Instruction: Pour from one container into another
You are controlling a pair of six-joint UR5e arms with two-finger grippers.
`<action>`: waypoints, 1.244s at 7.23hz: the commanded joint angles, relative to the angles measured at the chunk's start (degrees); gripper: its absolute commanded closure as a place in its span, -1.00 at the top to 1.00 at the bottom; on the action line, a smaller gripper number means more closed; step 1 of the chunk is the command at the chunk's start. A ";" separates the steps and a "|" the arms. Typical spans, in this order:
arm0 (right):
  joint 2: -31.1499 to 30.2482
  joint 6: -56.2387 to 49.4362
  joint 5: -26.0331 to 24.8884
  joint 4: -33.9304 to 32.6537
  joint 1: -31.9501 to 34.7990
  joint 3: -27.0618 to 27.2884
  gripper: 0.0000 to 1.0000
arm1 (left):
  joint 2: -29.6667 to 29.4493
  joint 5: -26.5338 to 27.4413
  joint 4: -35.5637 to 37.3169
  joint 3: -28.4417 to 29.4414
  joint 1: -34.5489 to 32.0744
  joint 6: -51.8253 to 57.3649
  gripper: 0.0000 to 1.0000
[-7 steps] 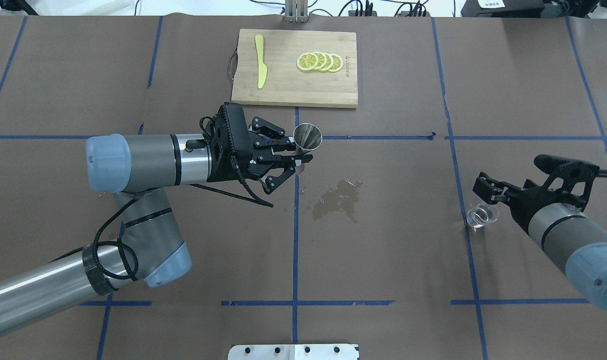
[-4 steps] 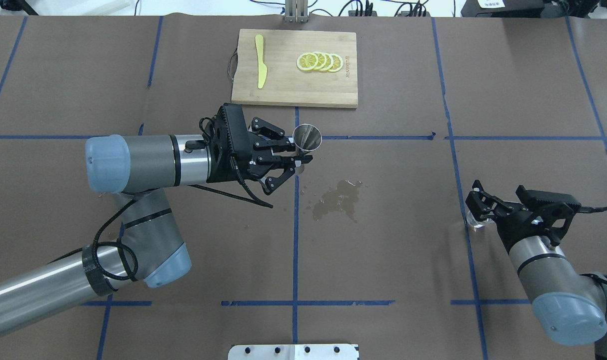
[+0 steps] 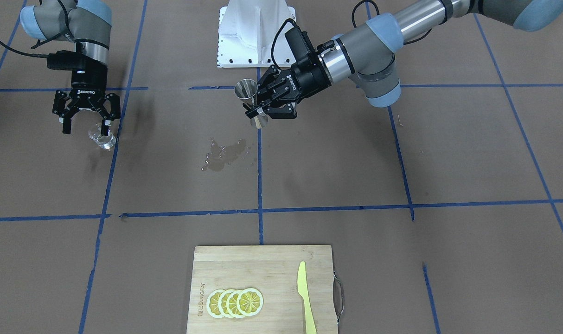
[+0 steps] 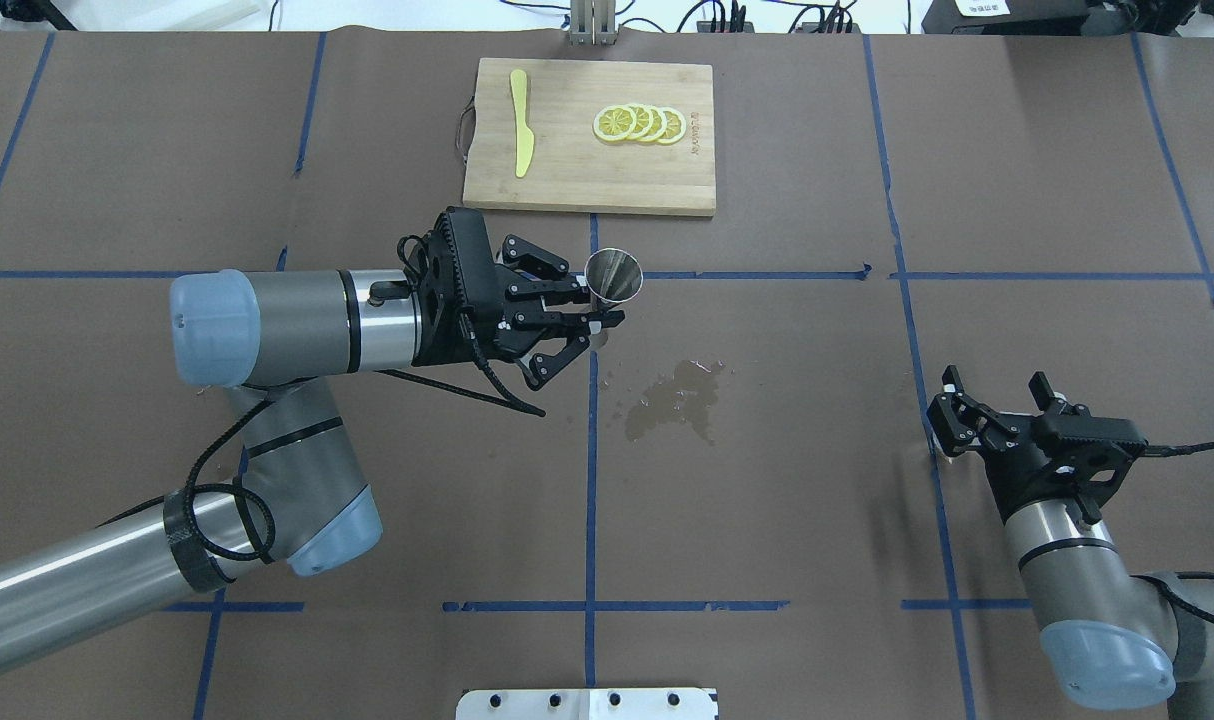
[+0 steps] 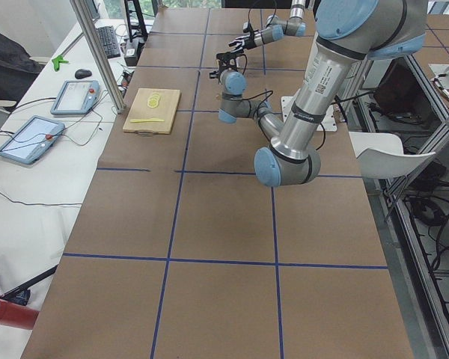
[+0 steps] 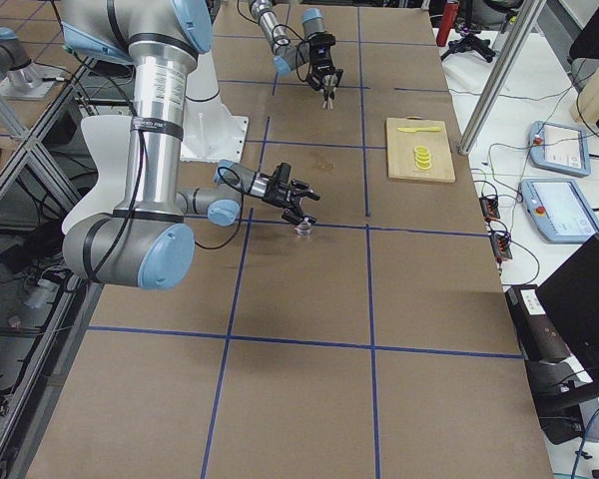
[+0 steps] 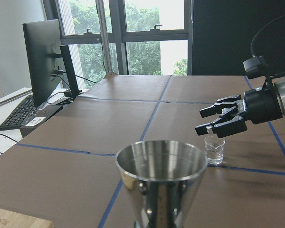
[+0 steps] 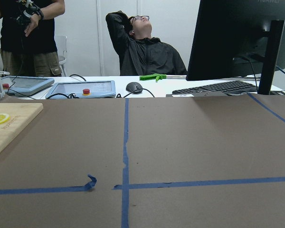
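Over at the table's (image 4: 767, 520) middle, the left gripper (image 4: 595, 308) is clamped on the narrow waist of the steel jigger (image 4: 614, 275), its fingers drawn in tight on either side. The jigger stands upright with its open mouth facing up, close to where two blue tape lines (image 4: 591, 480) cross; its foot is held well clear of the paper. In the left wrist view its shiny upper cone fills the lower foreground.

Well apart from it, on the robot's right side of the table, the clear glass cup (image 3: 103, 138) sits upright on the brown paper beside a tape line. The right gripper (image 3: 86, 126) hangs just above it, pointing mostly sideways and tilted slightly down, with its fingers spread wide and nothing between them. The cup lies under one finger rather than centred in the gap; whether that fingertip touches the rim cannot be told.

Between the two containers a dark wet patch (image 4: 675, 400) stains the paper. On the far side of the table a wooden cutting board (image 4: 567, 180) carries a row of lemon slices (image 4: 639, 123) and a yellow knife (image 4: 520, 125).
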 commanded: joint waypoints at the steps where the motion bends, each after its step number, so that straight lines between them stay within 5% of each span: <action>1: 0.13 0.24 -1.35 0.04 -1.39 -2.28 1.00 | 0.00 0.00 0.00 -0.09 0.00 0.00 -1.00; 9: 4.97 1.55 -4.51 0.13 -2.18 -11.51 1.00 | 0.35 0.00 -0.09 -0.35 0.00 0.09 -1.00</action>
